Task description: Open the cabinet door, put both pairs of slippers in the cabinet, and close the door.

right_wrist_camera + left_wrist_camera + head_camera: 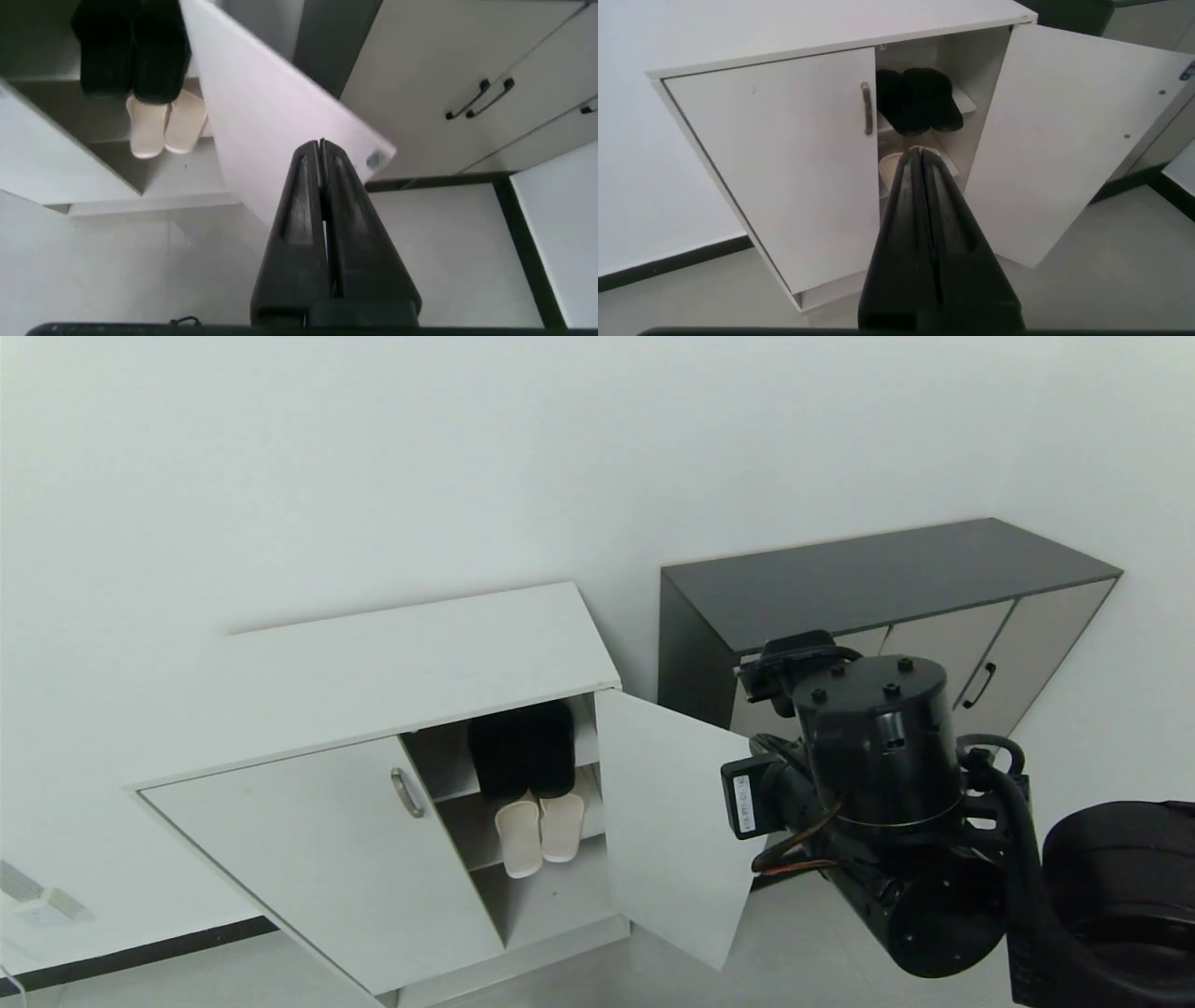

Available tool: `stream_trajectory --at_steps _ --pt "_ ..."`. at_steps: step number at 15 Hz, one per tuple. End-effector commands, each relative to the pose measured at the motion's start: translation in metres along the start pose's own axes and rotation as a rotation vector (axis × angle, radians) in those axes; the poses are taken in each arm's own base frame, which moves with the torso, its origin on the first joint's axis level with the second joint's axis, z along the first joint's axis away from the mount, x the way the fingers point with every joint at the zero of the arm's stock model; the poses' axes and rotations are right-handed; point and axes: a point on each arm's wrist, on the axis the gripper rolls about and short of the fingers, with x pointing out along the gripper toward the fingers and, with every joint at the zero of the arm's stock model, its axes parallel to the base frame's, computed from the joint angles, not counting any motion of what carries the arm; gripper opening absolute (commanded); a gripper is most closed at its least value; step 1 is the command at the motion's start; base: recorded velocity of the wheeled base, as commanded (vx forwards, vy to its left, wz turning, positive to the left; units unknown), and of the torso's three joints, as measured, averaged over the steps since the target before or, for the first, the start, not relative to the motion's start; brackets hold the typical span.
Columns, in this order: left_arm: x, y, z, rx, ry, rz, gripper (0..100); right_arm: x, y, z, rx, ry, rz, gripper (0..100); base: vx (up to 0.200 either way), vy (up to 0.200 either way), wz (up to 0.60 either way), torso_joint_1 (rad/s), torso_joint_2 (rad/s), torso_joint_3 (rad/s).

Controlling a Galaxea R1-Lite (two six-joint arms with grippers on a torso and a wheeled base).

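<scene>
The white cabinet [373,672] stands against the wall with its right door [672,821] swung open and its left door [327,859] closed. A black pair of slippers [521,751] lies on the upper shelf and a white pair of slippers [540,831] on the shelf below. In the left wrist view the black slippers [920,98] sit above the white slippers [896,168], and my left gripper [921,159] is shut, empty, in front of the opening. My right gripper [321,154] is shut and empty, close to the free edge of the open door [271,121].
A dark-topped cabinet [887,579] with closed grey doors stands to the right, close behind the open door. My right arm [868,775] hangs in front of the dark-topped cabinet. Grey floor [803,943] lies in front, with a black skirting strip [140,952] along the wall.
</scene>
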Motion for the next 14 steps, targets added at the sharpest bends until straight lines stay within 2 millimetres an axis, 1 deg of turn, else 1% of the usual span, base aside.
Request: stream_trajectory --at_steps 1,2,4,5,7,9,10,12,13,14 --pt "0.0 0.0 0.0 0.0 0.0 -0.001 0 0.01 -0.004 -0.001 0.005 0.004 -0.025 0 0.0 0.0 0.0 0.0 0.0 0.0" --pt "0.0 0.0 0.0 0.0 0.0 0.0 0 0.024 -0.012 0.003 0.023 0.003 -0.049 0 0.0 0.0 0.0 0.0 0.0 0.0" --pt "0.0 0.0 0.0 0.001 0.0 0.0 0 0.057 -0.036 0.014 0.068 0.006 -0.068 0 0.0 0.0 0.0 0.0 0.0 0.0" --pt "0.0 0.0 0.0 0.001 0.0 0.002 0 0.073 -0.047 0.013 0.075 0.023 -0.073 0 0.0 0.0 0.0 0.0 0.0 0.0" --pt "0.0 0.0 0.0 0.001 0.0 0.0 0 0.108 -0.06 0.005 0.085 0.053 -0.115 0 0.0 0.0 0.0 0.0 0.0 0.0" --pt "0.0 0.0 0.0 0.001 0.0 -0.001 0 0.135 -0.064 -0.008 0.098 0.082 -0.103 0 0.0 0.0 0.0 0.0 0.0 0.0" --pt "0.0 0.0 0.0 0.001 0.0 0.002 0 0.144 -0.063 -0.013 0.115 0.089 -0.094 0 0.0 0.0 0.0 0.0 0.0 0.0" --pt "0.0 0.0 0.0 0.001 0.0 0.0 0 0.161 -0.063 -0.021 0.126 0.1 -0.102 0 0.0 0.0 0.0 0.0 0.0 0.0" --pt "0.0 0.0 0.0 0.001 0.0 -0.001 0 0.163 -0.064 -0.023 0.126 0.103 -0.104 0 0.0 0.0 0.0 0.0 0.0 0.0" --pt "0.0 0.0 0.0 0.001 0.0 0.002 0 0.17 -0.063 -0.028 0.127 0.108 -0.104 0 0.0 0.0 0.0 0.0 0.0 0.0"
